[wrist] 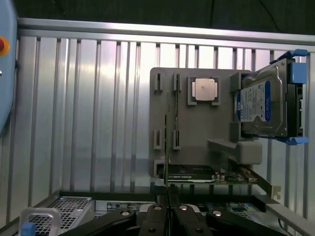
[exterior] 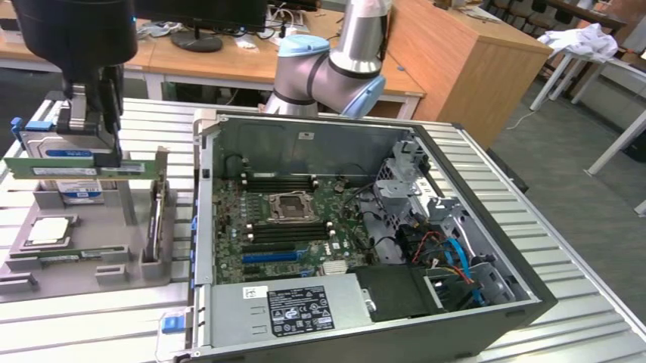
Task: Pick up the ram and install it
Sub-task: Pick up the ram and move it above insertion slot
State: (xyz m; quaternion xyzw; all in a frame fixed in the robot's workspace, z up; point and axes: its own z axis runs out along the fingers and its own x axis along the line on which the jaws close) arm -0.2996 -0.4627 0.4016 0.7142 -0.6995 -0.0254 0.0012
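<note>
The ram (exterior: 60,168) is a long green stick held level, lifted above the grey holder tray (exterior: 91,261) at the exterior view's left. My gripper (exterior: 101,155) is shut on its upper edge from above. In the wrist view the ram (wrist: 166,142) appears edge-on as a thin line running out from between the black fingers (wrist: 155,219) of my gripper (wrist: 168,216). The open computer case (exterior: 504,295) lies to the exterior view's right, with the motherboard (exterior: 293,223) and its black memory slots (exterior: 277,182) exposed.
A silver hard drive (wrist: 261,105) with a blue-white label stands in the tray, with a square processor (wrist: 204,90) and an expansion card (wrist: 192,173) nearby. A power supply (exterior: 293,306) and cables (exterior: 449,257) occupy the case. Everything rests on a ribbed metal table (exterior: 91,333).
</note>
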